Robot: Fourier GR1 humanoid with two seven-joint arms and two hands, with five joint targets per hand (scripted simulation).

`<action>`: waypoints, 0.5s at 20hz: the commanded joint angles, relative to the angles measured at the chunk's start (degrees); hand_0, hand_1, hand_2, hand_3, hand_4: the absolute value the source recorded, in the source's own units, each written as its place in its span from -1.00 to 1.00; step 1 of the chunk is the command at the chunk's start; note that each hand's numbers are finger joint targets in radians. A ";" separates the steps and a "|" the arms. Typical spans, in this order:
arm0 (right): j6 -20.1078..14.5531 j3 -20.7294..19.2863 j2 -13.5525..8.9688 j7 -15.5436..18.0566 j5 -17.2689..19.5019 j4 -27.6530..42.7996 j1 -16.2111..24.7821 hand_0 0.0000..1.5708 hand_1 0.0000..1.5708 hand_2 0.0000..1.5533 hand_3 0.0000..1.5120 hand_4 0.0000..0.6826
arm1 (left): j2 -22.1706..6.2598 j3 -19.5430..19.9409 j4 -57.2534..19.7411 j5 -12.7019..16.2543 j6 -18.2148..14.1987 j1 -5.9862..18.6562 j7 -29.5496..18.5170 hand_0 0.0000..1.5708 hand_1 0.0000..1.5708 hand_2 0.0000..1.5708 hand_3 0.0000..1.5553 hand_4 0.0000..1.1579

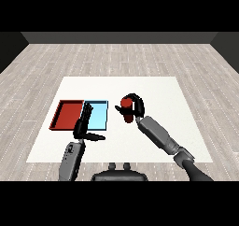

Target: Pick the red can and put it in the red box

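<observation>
Head view of the white surface (158, 87), with all places given relative to the red tray (68, 114). We see the red tray lying on the surface with nothing visible in it; the light blue tray (99, 116) touches its right edge. Well to the right of the red tray, beyond the blue one, our right hand (135, 104) has its fingers curled round the red can (126, 109), which appears roughly upright; we cannot tell whether the can's base rests on the surface or is raised just above it. Our left hand (84, 122) hangs over the seam between the two trays, at the red tray's near right corner, its fingers fairly straight and the thumb spread to the side, holding nothing. We judge the task about halfway done: the can is grasped, so the picking step looks complete or nearly so. What is left is to carry the can leftward across the blue tray and set it down inside the red tray, then let it go.
</observation>
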State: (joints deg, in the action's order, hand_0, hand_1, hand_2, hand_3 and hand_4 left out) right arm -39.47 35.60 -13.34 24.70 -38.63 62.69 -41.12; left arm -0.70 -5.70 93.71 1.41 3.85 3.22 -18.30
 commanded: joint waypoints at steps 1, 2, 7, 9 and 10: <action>-1.51 -0.64 -3.40 -1.36 2.56 10.57 2.87 1.00 1.00 0.88 0.85 0.83 | 0.66 -3.75 1.85 -0.44 0.55 1.13 4.45 -1.00 -1.00 -1.00 -1.00 -1.00; -2.34 -0.49 -3.84 -2.61 3.72 13.21 4.22 1.00 1.00 0.88 0.85 0.83 | 0.67 -4.16 2.19 -0.38 0.14 1.18 4.90 -1.00 -1.00 -1.00 -1.00 -1.00; -3.38 -1.50 -4.50 -8.29 10.33 21.57 9.61 1.00 1.00 0.88 0.85 0.83 | 0.69 -6.17 2.16 -0.80 -1.59 0.58 4.88 -1.00 -1.00 -1.00 -1.00 -1.00; -1.94 -3.54 -4.80 -8.98 9.57 20.96 7.11 1.00 1.00 0.88 0.85 0.87 | 0.69 -12.63 3.69 -1.48 -4.33 -0.10 5.49 -1.00 -1.00 -1.00 -1.00 -1.00; -1.68 -3.85 -0.78 -6.22 13.21 17.75 8.41 1.00 1.00 0.88 0.85 0.86 | 0.69 -8.50 -0.08 -1.51 -1.70 0.02 2.67 -1.00 -1.00 -1.00 -1.00 -1.00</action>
State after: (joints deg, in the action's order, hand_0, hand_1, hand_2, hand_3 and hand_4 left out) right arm -42.22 33.89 -16.16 18.35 -29.42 80.20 -34.05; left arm -0.07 -12.54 95.81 0.60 2.33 3.97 -13.73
